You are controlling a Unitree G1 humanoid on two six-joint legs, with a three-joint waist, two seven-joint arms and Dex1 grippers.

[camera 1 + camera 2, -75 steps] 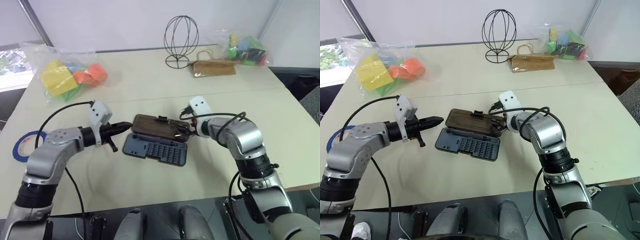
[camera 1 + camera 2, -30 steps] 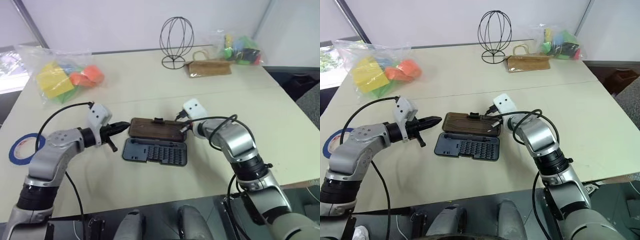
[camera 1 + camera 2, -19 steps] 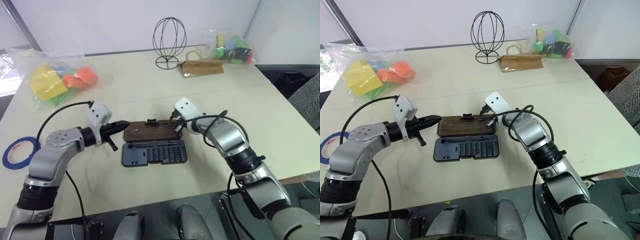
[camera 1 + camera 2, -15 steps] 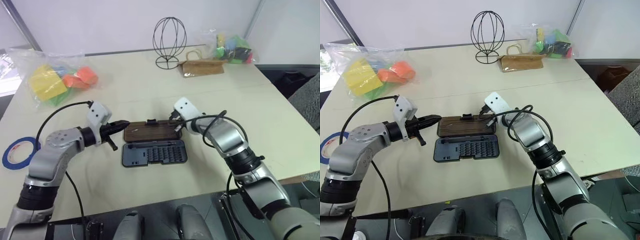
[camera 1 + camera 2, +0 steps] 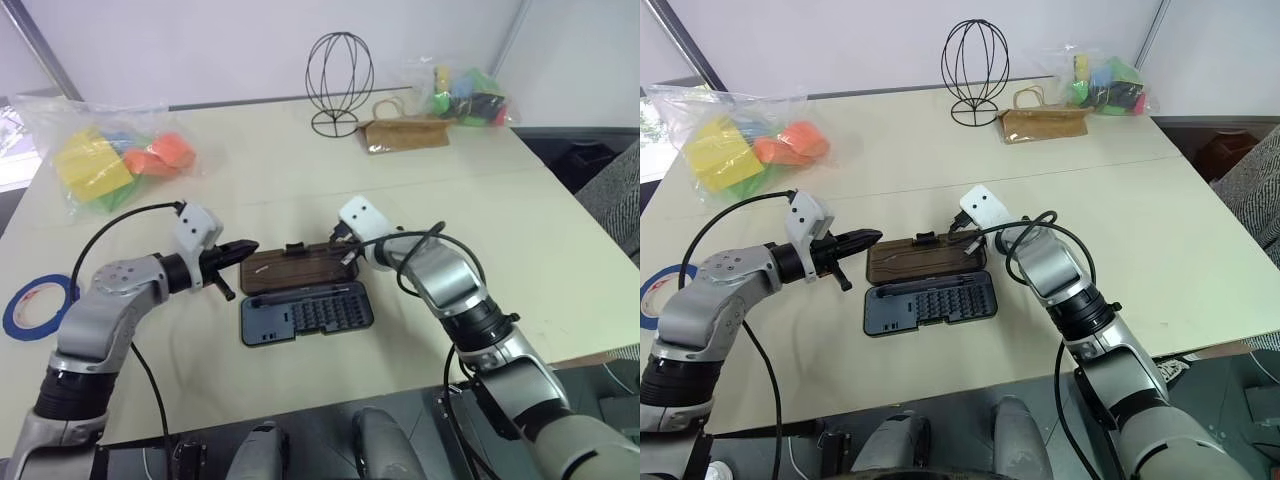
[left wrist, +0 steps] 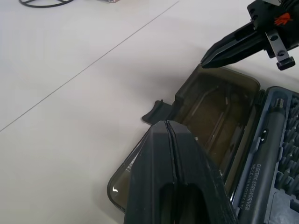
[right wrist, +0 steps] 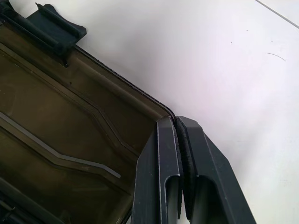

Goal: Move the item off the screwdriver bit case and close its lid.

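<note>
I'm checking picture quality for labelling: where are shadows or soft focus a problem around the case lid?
Left wrist view: the left pincer looms dark and soft, shading the lid. Right wrist view: the right pincer casts a soft shadow on the table; lid ridges read clearly.

Wire stand top centre, paper bag beside it; toy bags upper left and upper right; blue tape left edge.

A cream table stands before a plain white wall.
</note>
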